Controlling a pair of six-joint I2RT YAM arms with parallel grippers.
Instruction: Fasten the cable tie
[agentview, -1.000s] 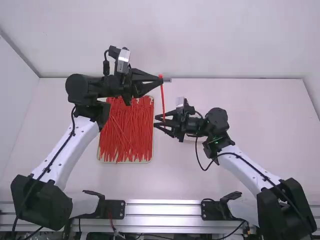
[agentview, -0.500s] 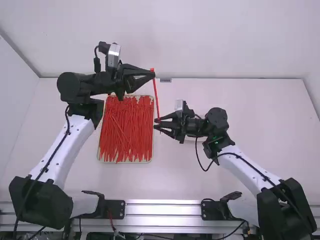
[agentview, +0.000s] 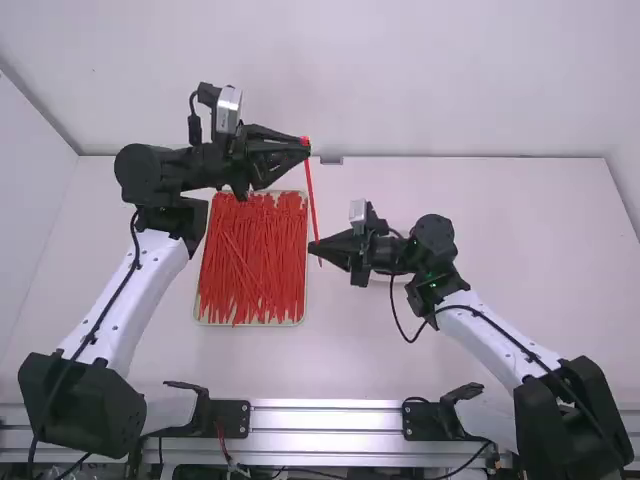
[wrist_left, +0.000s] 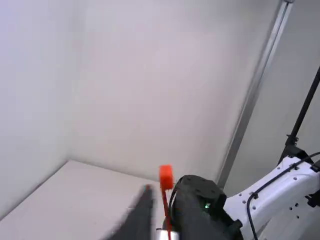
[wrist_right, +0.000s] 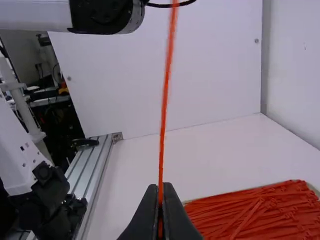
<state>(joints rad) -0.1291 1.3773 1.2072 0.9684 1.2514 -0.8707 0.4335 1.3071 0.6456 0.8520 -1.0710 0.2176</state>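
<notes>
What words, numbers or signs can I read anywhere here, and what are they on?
None can be read. The red cable tie, the pile of red ties and the white table show no legible words, numbers or signs.

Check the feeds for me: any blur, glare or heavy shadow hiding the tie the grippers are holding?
High view: even light, no glare, the cable tie clear between left gripper and right gripper. Left wrist view: the tie's head is readable, the gripper's own finger an out-of-focus dark shape. Right wrist view: the strap blurs to a soft streak higher up, clean at the fingers.
</notes>
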